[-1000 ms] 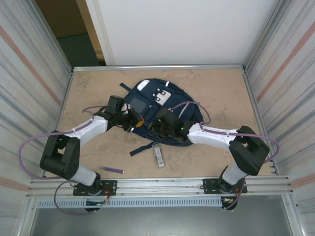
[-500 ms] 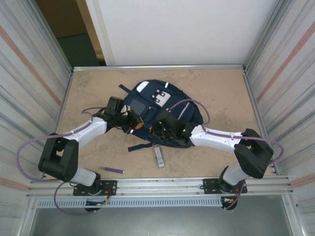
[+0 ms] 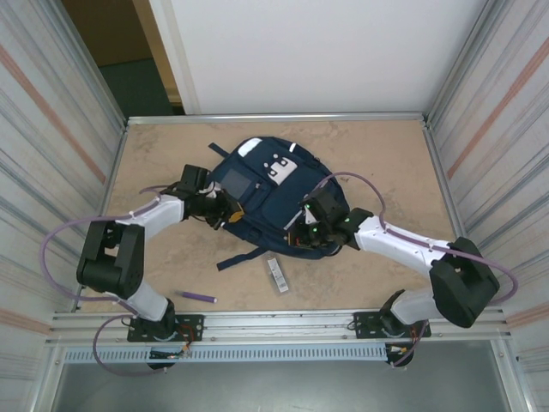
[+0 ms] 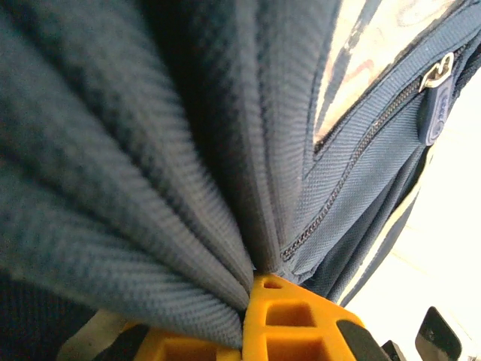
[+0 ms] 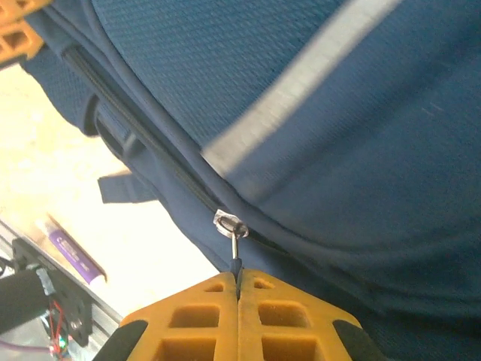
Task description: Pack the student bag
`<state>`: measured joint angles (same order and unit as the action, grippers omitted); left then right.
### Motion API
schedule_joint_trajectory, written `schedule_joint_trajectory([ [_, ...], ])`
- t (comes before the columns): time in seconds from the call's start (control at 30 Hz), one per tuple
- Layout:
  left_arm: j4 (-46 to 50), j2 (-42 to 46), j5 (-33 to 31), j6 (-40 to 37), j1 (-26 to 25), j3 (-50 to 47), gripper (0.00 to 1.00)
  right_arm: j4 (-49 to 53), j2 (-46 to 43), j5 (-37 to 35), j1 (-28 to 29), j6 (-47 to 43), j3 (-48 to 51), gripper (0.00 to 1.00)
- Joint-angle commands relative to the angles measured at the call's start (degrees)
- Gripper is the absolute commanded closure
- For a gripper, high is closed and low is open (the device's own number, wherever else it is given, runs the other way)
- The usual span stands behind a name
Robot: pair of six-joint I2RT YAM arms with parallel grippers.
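The bag is lying flat on the tabletop, a little beyond the middle. Its long axis is running from far-left to near-right, between the two arms.

The left pincer is sitting at the bag's left edge. Its fingers are closed tight on a bunched fold of navy fabric, which is fanning up out of the yellow tips in the left wrist view.

The right pincer is at the near-right edge. Its tips are pressed together on the thin tab of the zip pull, whose metal ring is standing just clear of the fingers. From that ring the zip track is leading away along the bag's edge, up and left in the right wrist view.

The coming move is probably turning on that line. The right arm is the one already on the slider, so the pull should be travelling along the track rather than across it. The left arm is likely bracing the cloth from the opposite side.

A purple pen is waiting on the near tabletop, well apart from the bag.
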<state>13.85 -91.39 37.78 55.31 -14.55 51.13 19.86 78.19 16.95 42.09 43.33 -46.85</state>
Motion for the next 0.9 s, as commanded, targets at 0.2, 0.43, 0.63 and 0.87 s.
schedule_joint_trajectory([
  [0.2, 5.42, -7.30, -3.54, -9.49, 6.28, 12.58, 0.97, 6.87, 2.07, 6.14, -3.95, -5.12, -2.42, 1.00],
  [0.43, 19.96, -2.45, -14.13, -15.26, 6.51, 17.90, 0.66, 1.21, 8.09, 9.25, -1.79, -3.64, -7.51, 1.00],
  [0.63, 15.48, 11.33, -12.81, -8.59, 0.13, 3.12, 0.63, -1.39, 10.94, 11.97, 0.23, -4.75, -12.24, 1.00],
  [0.87, 5.99, 10.11, -15.29, -1.09, -7.70, -1.12, 0.61, 1.51, 12.83, 12.10, 1.44, -6.89, -14.90, 1.00],
])
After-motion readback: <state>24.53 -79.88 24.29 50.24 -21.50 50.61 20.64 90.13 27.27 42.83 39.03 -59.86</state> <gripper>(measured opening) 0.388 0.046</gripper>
